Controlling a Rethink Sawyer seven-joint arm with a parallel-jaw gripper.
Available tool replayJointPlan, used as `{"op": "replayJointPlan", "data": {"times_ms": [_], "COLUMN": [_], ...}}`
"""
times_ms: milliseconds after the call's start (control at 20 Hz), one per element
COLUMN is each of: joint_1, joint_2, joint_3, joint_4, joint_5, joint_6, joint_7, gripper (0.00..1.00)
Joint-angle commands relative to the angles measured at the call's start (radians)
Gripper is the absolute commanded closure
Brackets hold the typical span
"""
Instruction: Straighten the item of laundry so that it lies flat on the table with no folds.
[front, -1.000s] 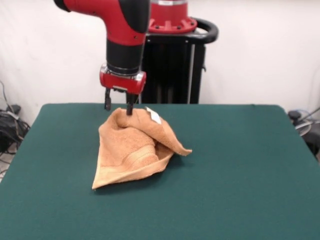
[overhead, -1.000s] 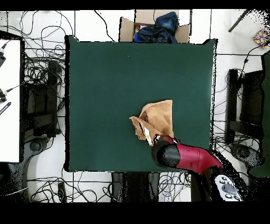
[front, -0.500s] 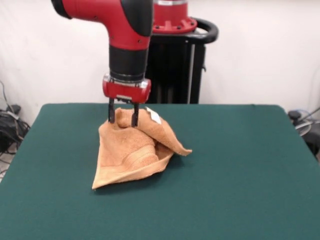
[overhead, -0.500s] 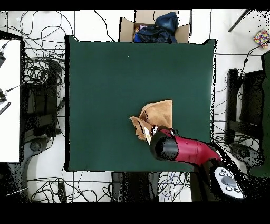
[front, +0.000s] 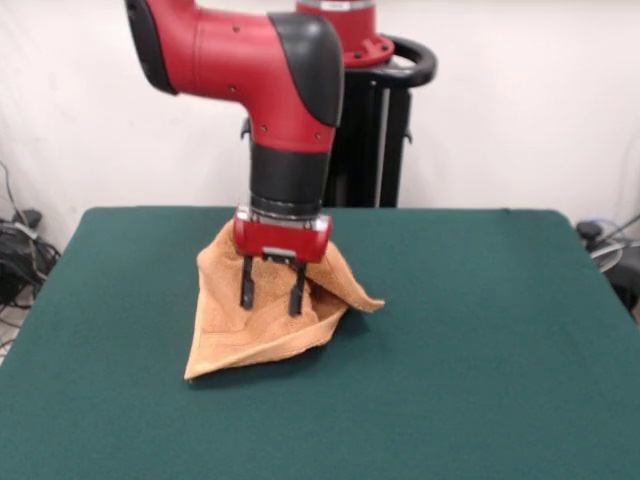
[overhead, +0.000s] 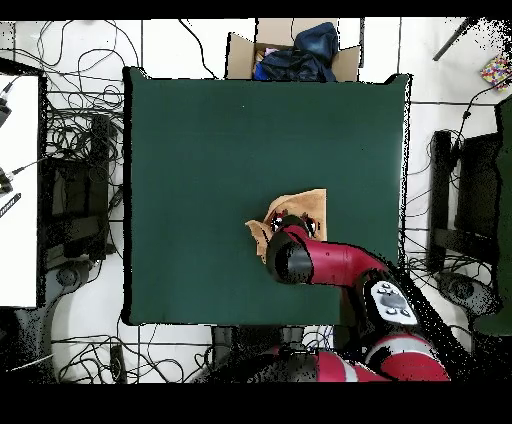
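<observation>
The red and black arm (front: 262, 75) is coming down from above and bending at a big red elbow, with the black wrist section (front: 288, 180) pointing straight down. In the overhead view the arm (overhead: 335, 270) is reaching out from the base at the bottom edge. The gripper (front: 270, 290) is hanging vertical under a red collar, and its two dark fingers (front: 246, 283) are standing apart with a clear gap between them.

No text, label, brand or number can be read anywhere in either view.
</observation>
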Motion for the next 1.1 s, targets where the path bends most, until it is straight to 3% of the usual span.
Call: {"op": "replayJointPlan", "data": {"times_ms": [50,350,700,1100], "joint_1": [0.010,0.068,0.062,0.129], "joint_2": [0.097,0.082,0.109,0.224], "joint_3": [-0.032,-0.099,-0.099,-0.215], "joint_4": [-0.089,-0.095,-0.104,-0.179], "joint_5": [0.021,0.050,0.062,0.150], "joint_6": [-0.010,-0.014,-0.010,-0.313], "joint_7": [0.131,0.154,0.157,0.192], "gripper": [1.00,1.00,1.00,1.00]}}
